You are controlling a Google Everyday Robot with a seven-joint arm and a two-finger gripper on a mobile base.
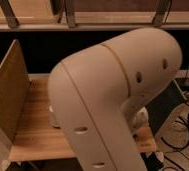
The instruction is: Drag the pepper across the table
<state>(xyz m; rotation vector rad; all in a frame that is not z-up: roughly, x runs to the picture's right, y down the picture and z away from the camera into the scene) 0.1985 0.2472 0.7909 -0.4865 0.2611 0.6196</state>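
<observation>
My large beige arm fills the middle of the camera view and covers most of the light wooden table. The pepper is hidden or out of view. My gripper is not in view; it lies somewhere behind or below the arm. A pale rounded part shows just under the arm's right side over the table; I cannot tell what it is.
An upright board panel stands at the table's left side and a darker panel at its right. Cables lie on the floor to the right. A shelf rail runs across the back.
</observation>
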